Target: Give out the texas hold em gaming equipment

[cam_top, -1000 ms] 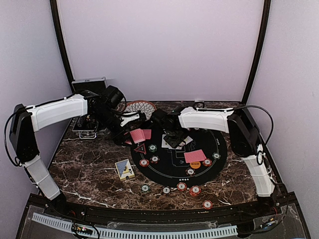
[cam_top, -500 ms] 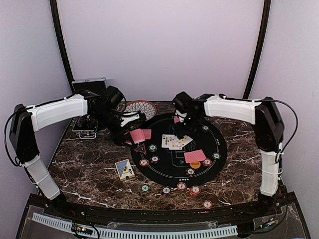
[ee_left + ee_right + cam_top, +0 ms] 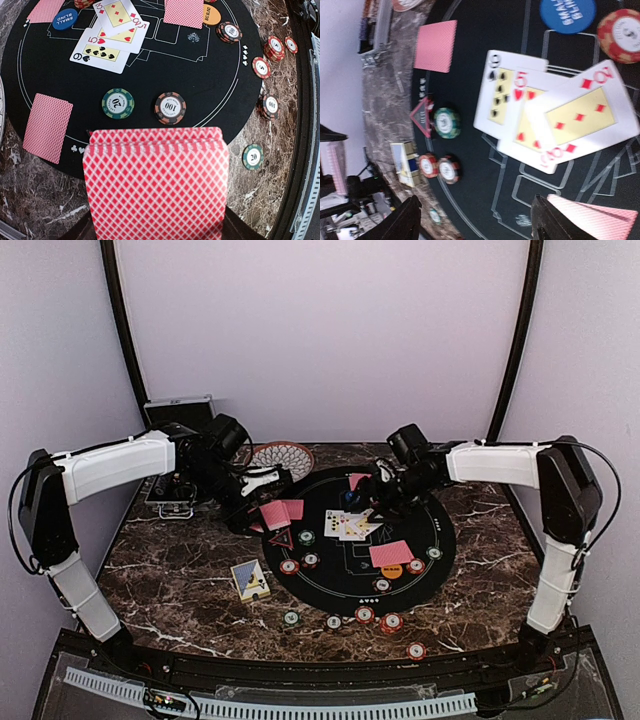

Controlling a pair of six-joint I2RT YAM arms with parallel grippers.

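– Since the dealing looks unfinished, where does the deck of red-backed cards [image 3: 156, 170] sit?
– It is clamped backs-up in the left gripper [image 3: 262, 508], whose jaws are closed on it, over the far-left rim of the mat [image 3: 200, 75]. It is probably held there so single cards can be drawn off.
– And what's already out?
– Three face-up cards [image 3: 112, 37] overlap at the mat's centre, seemingly the shared board. Three face-down spots [image 3: 47, 127] lie toward the mat's edges, like players' hands. Whether each is one card or two can't be told.
– Markers?
– One blue button [image 3: 64, 19] and one orange button [image 3: 212, 15] each lie just beside a face-down spot. One red triangle marker [image 3: 422, 117] lies at the mat's left edge.
– Chips?
– Five chip spots [image 3: 261, 67] rest on the marble table [image 3: 180, 570] between the mat and the near edge. At least six more sit on the mat, some stacked, so there's no exact total.
– The other arm?
– The right gripper [image 3: 476, 205] hovers over the mat's far side near the face-up cards, jaws apart with nothing between them. A card box [image 3: 250, 580] lies left of the mat. The patterned bowl [image 3: 282, 455] and black case [image 3: 180, 410] stand toward the far-left corner.
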